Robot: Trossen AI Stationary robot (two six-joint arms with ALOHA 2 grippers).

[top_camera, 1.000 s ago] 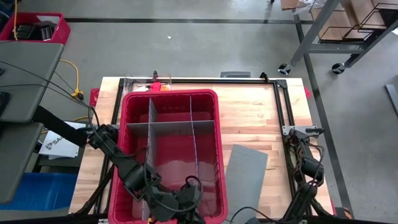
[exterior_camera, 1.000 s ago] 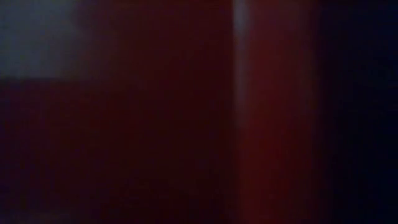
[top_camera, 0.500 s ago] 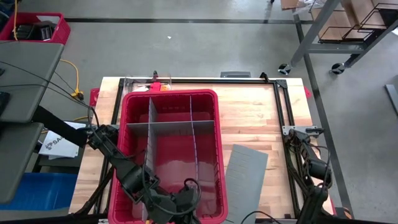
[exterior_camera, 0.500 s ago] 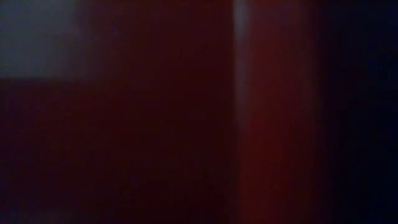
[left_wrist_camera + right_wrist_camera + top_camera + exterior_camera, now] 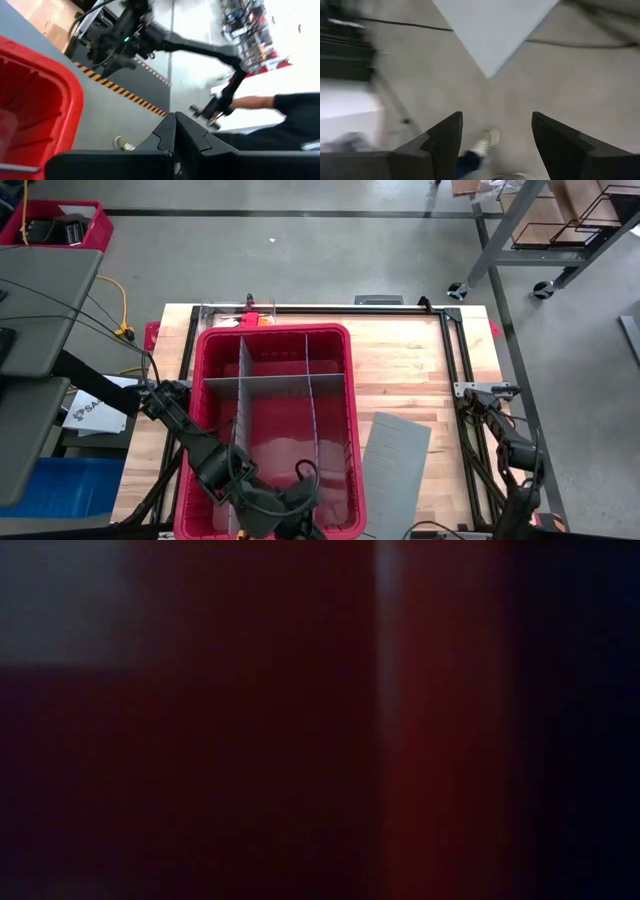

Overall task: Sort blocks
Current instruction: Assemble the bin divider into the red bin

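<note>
No blocks show in any view. The large red bin [image 5: 275, 425], split by grey dividers [image 5: 243, 385], stands on the wooden table. My left gripper [image 5: 175, 125] hangs above the bin's near end [image 5: 305, 515]. It is shut with nothing between its fingers and points toward the table's right side, past the bin's red corner [image 5: 45, 100]. My right arm [image 5: 518, 460] reaches out beyond the table's right edge. Its gripper [image 5: 495, 120] is open and empty and looks down at the concrete floor. The low view shows only a dark red blur.
A loose grey divider sheet [image 5: 395, 450] lies on the table right of the bin. A black frame [image 5: 455, 360] runs round the tabletop. A person [image 5: 290, 115] stands beyond the near right corner, one shoe [image 5: 487, 140] below my right gripper. A small orange-red bit [image 5: 262, 317] sits past the bin's far rim.
My right arm has swung toward the table's right edge and out past it, sinking a little, with its gripper still open. My left gripper has stayed in place above the bin's near end and rolled slightly about its own axis, still shut.
</note>
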